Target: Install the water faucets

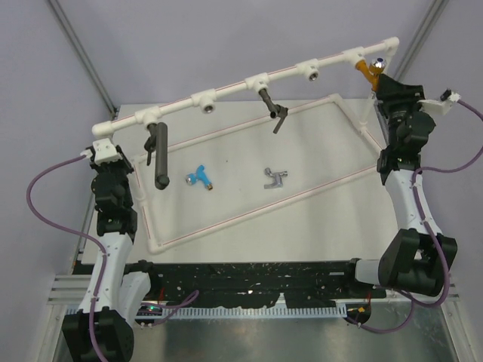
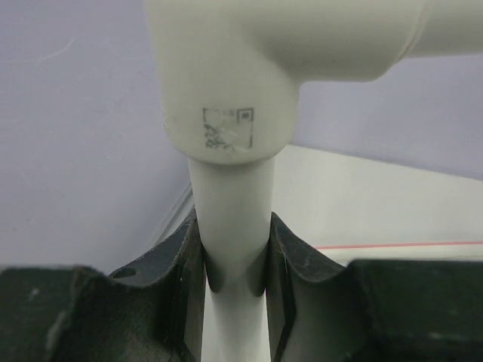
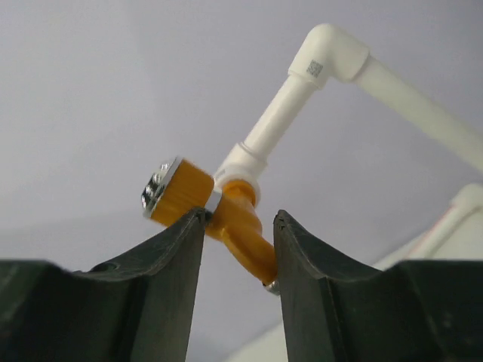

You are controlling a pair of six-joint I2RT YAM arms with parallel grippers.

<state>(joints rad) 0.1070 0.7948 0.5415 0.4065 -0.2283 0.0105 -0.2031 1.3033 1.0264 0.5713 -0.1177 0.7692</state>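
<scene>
**Orange faucet at the end socket, being screwed home**

The orange faucet [image 3: 226, 219] sits in the last socket [image 3: 243, 162] of the white pipe frame [image 2: 230, 196], at the upper right of the overhead view. It looks tilted rather than square. The right claw [image 3: 238, 215] straddles it, one finger against the capped end and the other by the spout. Whether it pinches or sits loose, I can't tell. The left claw [image 2: 234, 222] is pressed together on the frame's upright at the far left, steadying it. I'd turn about the socket's axis in small re-grips, with no sideways shove. The blue faucet [image 1: 200, 176] and silver faucet [image 1: 276, 178] lie apart on the table [image 1: 317, 219].
</scene>
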